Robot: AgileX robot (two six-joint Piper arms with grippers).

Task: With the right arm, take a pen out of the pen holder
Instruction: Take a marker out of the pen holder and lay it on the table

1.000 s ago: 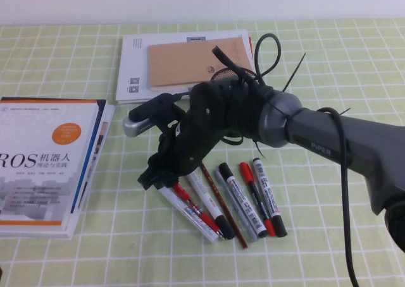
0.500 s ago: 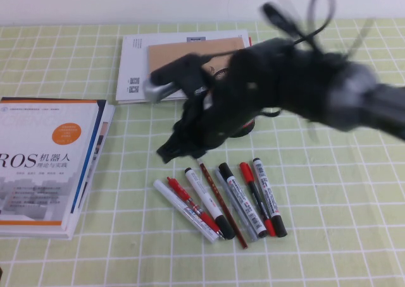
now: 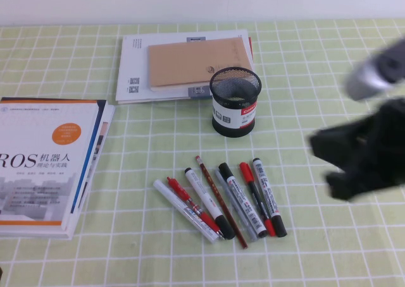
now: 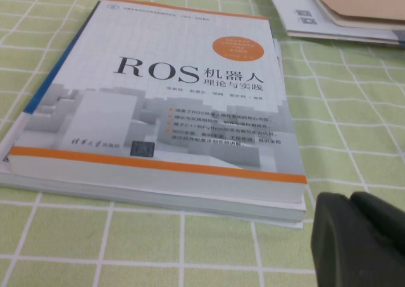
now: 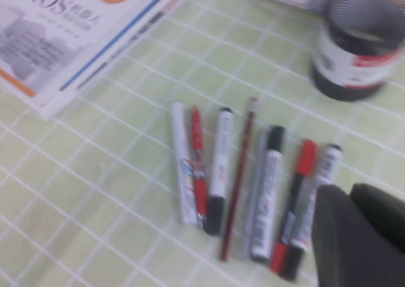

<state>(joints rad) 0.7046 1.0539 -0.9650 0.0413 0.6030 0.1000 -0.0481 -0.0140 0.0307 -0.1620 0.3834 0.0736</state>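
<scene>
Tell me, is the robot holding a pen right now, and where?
Nothing is held. The right gripper, jaws shut and empty, hangs right of the laid-out pens; the left gripper, also empty, sits beside the ROS book.

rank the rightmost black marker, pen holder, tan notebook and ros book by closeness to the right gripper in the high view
From the right gripper, at the table's right side:
1. rightmost black marker, right end of the pen row
2. pen holder, centre
3. tan notebook, behind the holder
4. ROS book, far left, by the left gripper
</scene>
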